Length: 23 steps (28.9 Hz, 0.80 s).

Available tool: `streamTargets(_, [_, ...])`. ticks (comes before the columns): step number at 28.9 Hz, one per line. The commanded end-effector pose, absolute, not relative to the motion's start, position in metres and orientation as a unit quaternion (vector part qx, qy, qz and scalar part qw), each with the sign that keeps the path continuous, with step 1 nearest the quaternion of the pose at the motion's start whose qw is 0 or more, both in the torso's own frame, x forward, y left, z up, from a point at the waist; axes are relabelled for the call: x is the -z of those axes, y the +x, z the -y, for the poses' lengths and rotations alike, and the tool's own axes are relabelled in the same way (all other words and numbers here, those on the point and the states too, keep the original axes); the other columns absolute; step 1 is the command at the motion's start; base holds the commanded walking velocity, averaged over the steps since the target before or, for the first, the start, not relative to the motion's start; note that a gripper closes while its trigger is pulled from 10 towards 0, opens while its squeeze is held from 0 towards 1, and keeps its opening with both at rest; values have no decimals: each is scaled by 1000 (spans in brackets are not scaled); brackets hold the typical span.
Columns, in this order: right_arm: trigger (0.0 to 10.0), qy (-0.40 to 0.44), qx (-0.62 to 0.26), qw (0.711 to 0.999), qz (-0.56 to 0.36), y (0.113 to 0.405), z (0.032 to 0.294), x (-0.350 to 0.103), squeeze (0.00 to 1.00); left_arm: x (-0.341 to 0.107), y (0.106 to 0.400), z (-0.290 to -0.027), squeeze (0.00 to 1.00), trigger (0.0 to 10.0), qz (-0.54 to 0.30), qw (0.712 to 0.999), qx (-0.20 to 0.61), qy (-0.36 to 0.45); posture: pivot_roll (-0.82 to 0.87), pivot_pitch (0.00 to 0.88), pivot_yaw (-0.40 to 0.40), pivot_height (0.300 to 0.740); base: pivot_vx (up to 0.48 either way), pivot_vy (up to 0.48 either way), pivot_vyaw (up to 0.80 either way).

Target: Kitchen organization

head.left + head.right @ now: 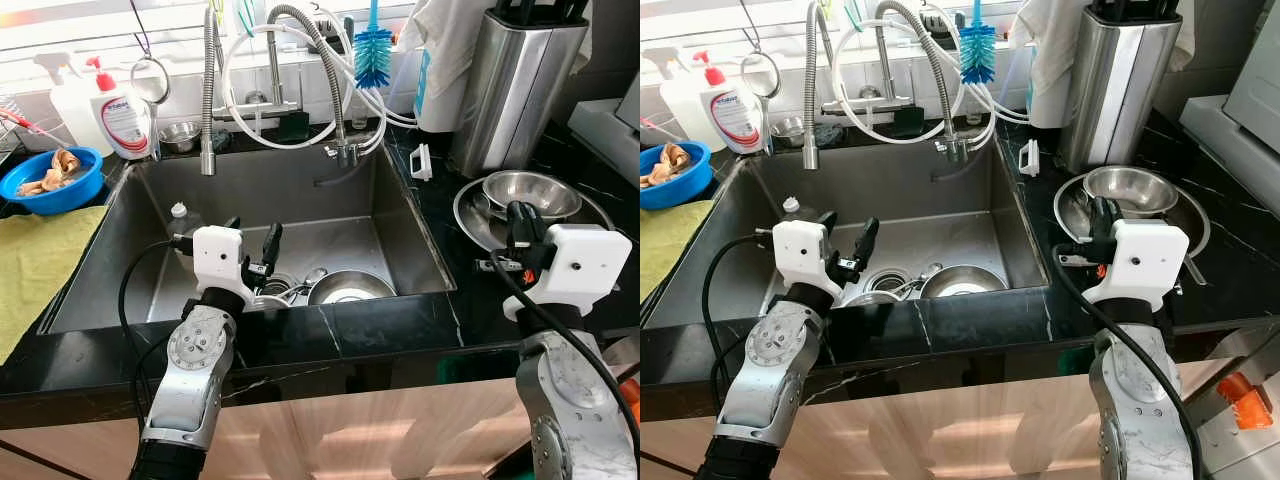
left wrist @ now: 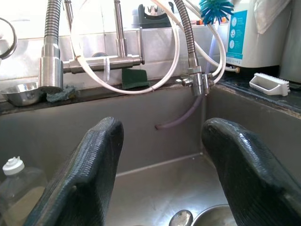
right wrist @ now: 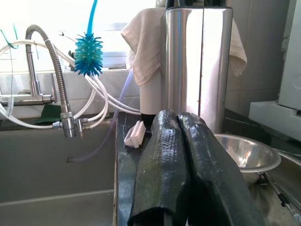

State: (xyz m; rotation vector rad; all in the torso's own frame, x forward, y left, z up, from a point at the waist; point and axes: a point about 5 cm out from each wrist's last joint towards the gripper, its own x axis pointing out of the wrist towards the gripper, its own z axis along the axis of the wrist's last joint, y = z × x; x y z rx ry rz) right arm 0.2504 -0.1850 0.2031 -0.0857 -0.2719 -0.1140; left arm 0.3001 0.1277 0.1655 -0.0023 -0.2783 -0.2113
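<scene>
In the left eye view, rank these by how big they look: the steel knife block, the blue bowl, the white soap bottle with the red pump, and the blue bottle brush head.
Largest to smallest:
1. steel knife block
2. blue bowl
3. soap bottle, close to the bowl, so that order is unsure
4. bottle brush head

A home kitchen: a stainless steel sink (image 1: 150, 290) set in a black marble countertop (image 1: 380, 325), spring-neck faucets (image 1: 300, 40) at twelve o'clock, a dish soap bottle (image 1: 122, 118) and blue bowl (image 1: 50, 180) at ten o'clock, steel bowls (image 1: 530, 192) and a knife block (image 1: 515, 85) at two o'clock, and a blue bottle brush (image 1: 373, 50) by the window.
</scene>
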Motion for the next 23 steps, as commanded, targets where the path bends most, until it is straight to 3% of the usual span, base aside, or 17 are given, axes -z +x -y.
streamTargets(1, [0,-40,59,985,157,249,185,-212,0,-167,302,-129,0,10000,140,985,103,-2,-133,0,76,740,0,0,0])
streamTargets(23, [0,-67,72,968,229,255,190,-262,0,-167,303,-129,0,10000,140,985,97,-11,-142,0,75,740,0,0,0])
